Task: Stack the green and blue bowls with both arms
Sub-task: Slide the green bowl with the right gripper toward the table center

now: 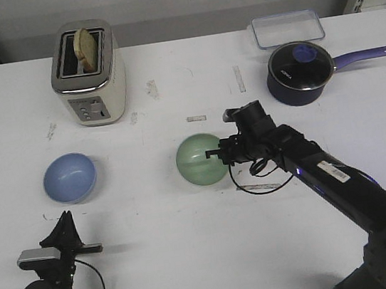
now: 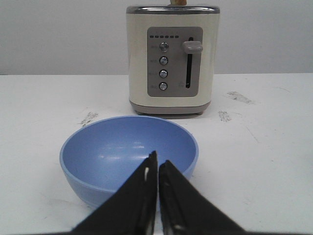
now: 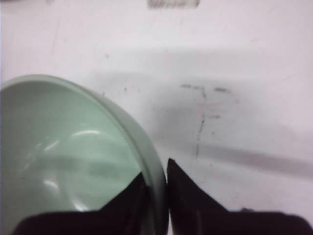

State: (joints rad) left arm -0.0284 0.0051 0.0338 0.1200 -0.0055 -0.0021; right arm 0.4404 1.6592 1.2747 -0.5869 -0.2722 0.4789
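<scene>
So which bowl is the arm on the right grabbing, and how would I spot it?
Start at the cream toaster at the back of the white table, then look forward and right to mid-table. There sits the green bowl, its rim pinched by the right gripper, one finger inside. Its pale mint colour sets it apart from the blue bowl further left.

From my seat, the right gripper (image 3: 157,183) hid the near part of the green bowl (image 3: 73,156), whose far side ran off the wrist picture's edge. My left gripper (image 2: 157,169) covered part of the blue bowl's (image 2: 112,152) near wall. Beyond it, the toaster (image 2: 172,58) was cropped at the top, its button labels too small to read.
</scene>
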